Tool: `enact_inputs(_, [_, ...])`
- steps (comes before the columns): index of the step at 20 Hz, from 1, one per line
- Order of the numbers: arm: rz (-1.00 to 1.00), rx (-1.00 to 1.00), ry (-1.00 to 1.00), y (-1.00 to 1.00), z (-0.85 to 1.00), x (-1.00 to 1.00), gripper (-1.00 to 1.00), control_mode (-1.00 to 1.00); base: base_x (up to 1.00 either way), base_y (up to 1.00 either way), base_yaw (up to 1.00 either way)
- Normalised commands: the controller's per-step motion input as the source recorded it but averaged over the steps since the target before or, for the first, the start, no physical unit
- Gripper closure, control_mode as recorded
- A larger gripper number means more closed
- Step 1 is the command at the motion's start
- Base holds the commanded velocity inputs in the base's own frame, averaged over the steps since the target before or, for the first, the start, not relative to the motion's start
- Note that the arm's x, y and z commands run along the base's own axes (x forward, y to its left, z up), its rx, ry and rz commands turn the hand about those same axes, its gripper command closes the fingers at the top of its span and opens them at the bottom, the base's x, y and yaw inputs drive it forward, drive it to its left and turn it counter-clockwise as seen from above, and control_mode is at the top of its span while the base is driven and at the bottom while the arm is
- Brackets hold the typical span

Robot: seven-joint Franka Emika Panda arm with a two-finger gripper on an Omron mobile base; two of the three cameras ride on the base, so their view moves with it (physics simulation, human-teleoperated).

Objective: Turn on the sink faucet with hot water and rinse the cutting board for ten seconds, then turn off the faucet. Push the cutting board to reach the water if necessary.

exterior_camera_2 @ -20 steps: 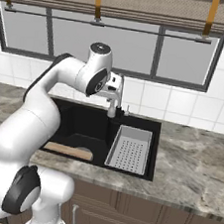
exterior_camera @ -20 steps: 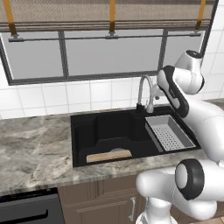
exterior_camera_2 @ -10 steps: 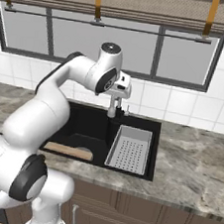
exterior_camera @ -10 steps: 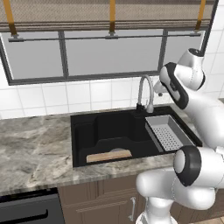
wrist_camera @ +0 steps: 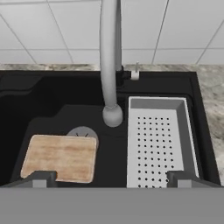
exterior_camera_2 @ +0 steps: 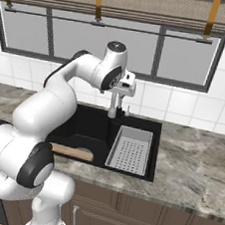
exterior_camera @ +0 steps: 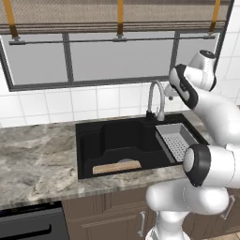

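Board (wrist_camera: pixel 59 158) flat on sink (wrist_camera: pixel 52 109) floor, left of faucet (wrist_camera: pixel 110 61) outlet; no water running. Gripper (wrist_camera: pixel 112 178) wide open, empty. Likely light, stiff, slick: push at edge.

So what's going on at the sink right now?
The arm is raised above the sink, its end effector open and holding nothing, looking down past the faucet. No water is running. The cutting board lies flat in the basin, to one side of the spout's tip and partly over the drain. The grey drainer tray sits on the other side.
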Motion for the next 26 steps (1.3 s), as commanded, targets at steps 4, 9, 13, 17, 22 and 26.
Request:
enact_inputs(4, [0.0,0.0,0.0,-0.04,-0.01,0.29,-1.0,-1.0,0.0,0.0,0.0])
enact_inputs(9, [0.0,0.0,0.0,-0.03,-0.07,0.32,-1.0,-1.0,0.0,0.0,0.0])
enact_inputs(13, [0.0,0.0,-0.01,0.0,-0.09,0.4,-1.0,-1.0,0.0,0.0,0.0])
enact_inputs(17, [0.0,0.0,-0.06,0.0,-0.21,0.43,-1.0,-1.0,0.0,0.0,0.0])
enact_inputs(22, [0.0,0.0,-0.06,0.0,-0.22,0.41,-1.0,-1.0,0.0,0.0,0.0])
enact_inputs(26, [0.0,0.0,-0.04,0.0,-0.21,0.32,-1.0,-1.0,0.0,0.0,0.0])
